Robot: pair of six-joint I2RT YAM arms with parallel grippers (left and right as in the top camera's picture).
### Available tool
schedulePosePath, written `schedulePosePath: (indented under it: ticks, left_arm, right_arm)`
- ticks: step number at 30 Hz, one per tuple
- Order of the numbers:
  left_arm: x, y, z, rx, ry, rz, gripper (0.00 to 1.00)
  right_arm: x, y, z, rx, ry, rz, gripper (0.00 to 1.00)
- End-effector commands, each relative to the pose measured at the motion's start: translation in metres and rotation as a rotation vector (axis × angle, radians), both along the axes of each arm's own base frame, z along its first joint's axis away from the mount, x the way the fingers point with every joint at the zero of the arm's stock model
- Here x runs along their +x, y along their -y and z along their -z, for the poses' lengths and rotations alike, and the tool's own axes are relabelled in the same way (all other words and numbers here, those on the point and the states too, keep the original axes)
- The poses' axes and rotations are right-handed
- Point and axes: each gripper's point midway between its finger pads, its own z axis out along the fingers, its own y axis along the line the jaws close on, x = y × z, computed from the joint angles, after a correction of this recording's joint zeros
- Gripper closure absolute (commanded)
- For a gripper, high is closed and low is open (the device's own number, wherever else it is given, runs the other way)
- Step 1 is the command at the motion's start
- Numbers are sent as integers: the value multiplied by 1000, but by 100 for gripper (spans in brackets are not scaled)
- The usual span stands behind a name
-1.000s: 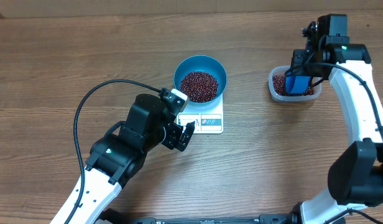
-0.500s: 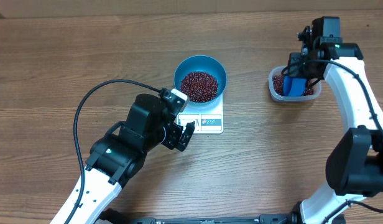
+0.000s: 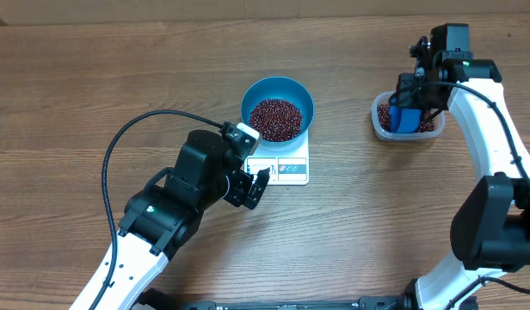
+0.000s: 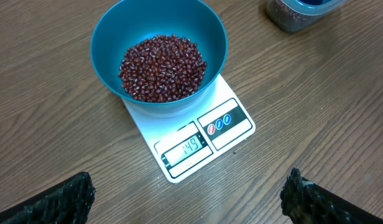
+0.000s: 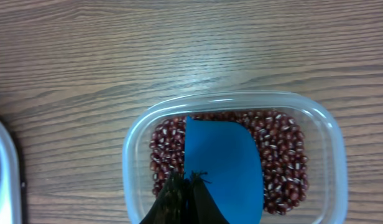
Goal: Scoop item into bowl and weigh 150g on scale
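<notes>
The blue bowl (image 3: 303, 96) (image 4: 110, 37) stands on the white scale (image 3: 287, 170) (image 4: 232, 118) and holds a pile of red-brown beans (image 3: 275, 118) (image 4: 161, 67). The scale's display (image 4: 190, 148) reads 149. My left gripper (image 3: 250, 187) (image 4: 188, 193) hovers in front of the scale, open, with nothing between its fingers. My right gripper (image 3: 409, 108) (image 5: 193, 180) is shut on the small blue scoop (image 3: 404, 120) (image 5: 226, 162). The scoop sits over more beans (image 5: 283, 163) inside the clear tub (image 3: 382, 129) (image 5: 134, 144).
A black cable (image 3: 119, 142) loops off the left arm across the wood table. The tub's corner shows at the top right of the left wrist view (image 4: 285, 15). The scale's edge (image 5: 2, 168) appears at the left of the right wrist view.
My right arm has shifted slightly left, carrying the scoop a little left over the tub. The left arm, bowl and scale have not moved.
</notes>
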Motion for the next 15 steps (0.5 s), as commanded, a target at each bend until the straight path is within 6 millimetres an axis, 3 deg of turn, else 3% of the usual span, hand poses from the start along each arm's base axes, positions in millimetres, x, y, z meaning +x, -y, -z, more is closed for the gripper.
schedulePosePath:
  ticks: [1,7,15]
  left_arm:
    - [4,1,-10,-6,28,7,0]
    - [4,0,-10,-5,27,7,0]
    - [4,0,-10,-5,27,7,0]
  right_arm:
    - [4,-5,-3,36,16,-12,96]
    - [4,-3,-3,27,15,-9,96]
    - [-1,20,-1,-99,-9,46,96]
